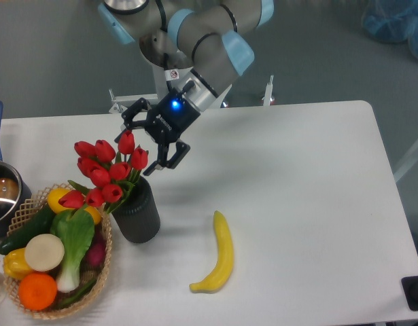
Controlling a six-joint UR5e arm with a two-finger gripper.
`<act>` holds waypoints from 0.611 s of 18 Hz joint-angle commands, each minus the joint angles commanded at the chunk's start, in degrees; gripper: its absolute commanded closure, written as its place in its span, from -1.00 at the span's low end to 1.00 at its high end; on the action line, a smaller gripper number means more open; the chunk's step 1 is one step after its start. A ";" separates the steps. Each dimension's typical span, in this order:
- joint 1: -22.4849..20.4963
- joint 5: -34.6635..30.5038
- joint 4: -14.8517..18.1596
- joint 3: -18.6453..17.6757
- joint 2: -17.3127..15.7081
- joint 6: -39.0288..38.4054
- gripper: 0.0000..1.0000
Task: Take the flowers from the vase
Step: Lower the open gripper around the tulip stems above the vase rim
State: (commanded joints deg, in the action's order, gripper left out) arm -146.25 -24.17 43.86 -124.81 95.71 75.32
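Pincer [142, 148] spread wide, upper left of frame, just beside the flowers [107, 170]. We should drop lower to clamp stems above the vase [138, 212], not blooms.

The arm reaches from the far side down toward the left. The gripper [139, 147] hangs well above the table, tilted, with its two fingers spread wide apart.

One vase [136, 219] holds about ten tulips [108, 172]. One banana [219, 254], one basket [101, 266], one pot [1, 191], one orange [37, 291], one gripper [136, 147].
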 joint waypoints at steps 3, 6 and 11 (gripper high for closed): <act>0.26 0.44 0.00 1.23 0.44 0.00 -1.00; 0.44 1.76 0.00 2.55 2.20 0.00 -1.00; 2.37 2.46 0.00 3.61 4.31 0.00 -1.00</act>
State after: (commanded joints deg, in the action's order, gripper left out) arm -143.88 -21.71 43.86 -121.20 100.02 75.32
